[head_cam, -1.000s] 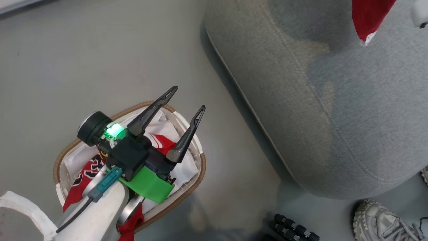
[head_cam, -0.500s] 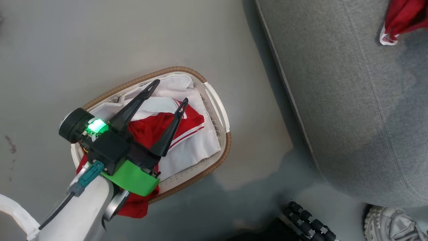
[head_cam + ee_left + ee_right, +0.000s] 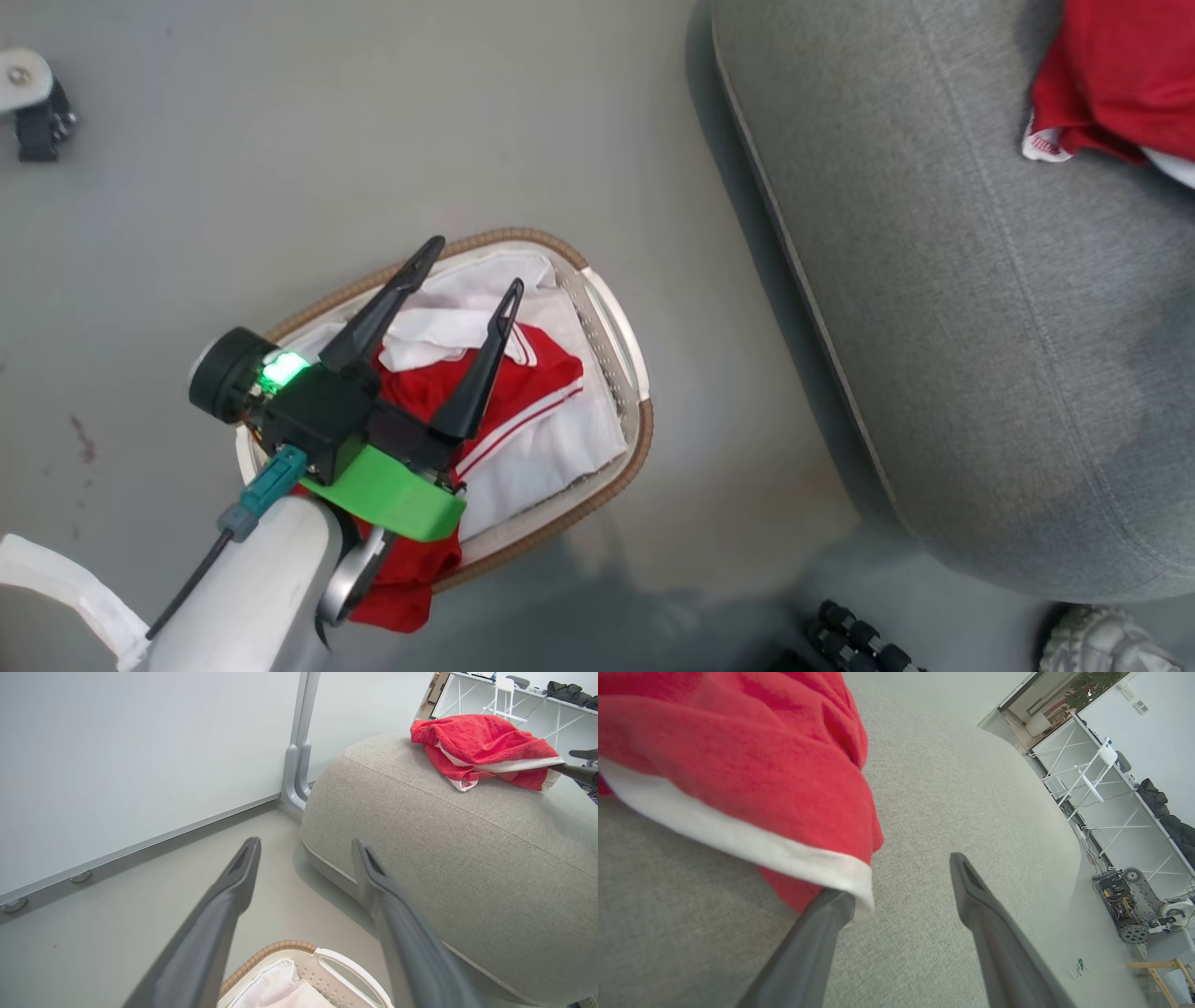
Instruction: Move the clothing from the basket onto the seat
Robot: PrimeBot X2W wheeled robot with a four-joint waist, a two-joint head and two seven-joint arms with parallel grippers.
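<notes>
The cream basket (image 3: 644,420) with its brown woven rim stands on the floor left of the seat. Red clothing with white stripes (image 3: 523,383) lies in it on the white liner, and a red fold hangs over the near rim. My left gripper (image 3: 474,264) hovers over the basket, open and holding nothing; its view takes in the basket's handle (image 3: 348,968). On the grey seat (image 3: 934,280) lies another red garment (image 3: 1120,84). My right gripper (image 3: 899,877) is open low over the seat (image 3: 948,788), one fingertip tucked under that garment's white hem (image 3: 784,856).
A person's grey shoe (image 3: 1102,644) and a black ribbed object (image 3: 859,644) sit on the floor at the seat's near corner. A small wheeled part (image 3: 33,103) lies far left. A wall panel with a grey post (image 3: 299,742) stands behind the seat.
The head camera has shifted. The red garment that hung above the seat now lies on it. My left gripper stays open over the basket.
</notes>
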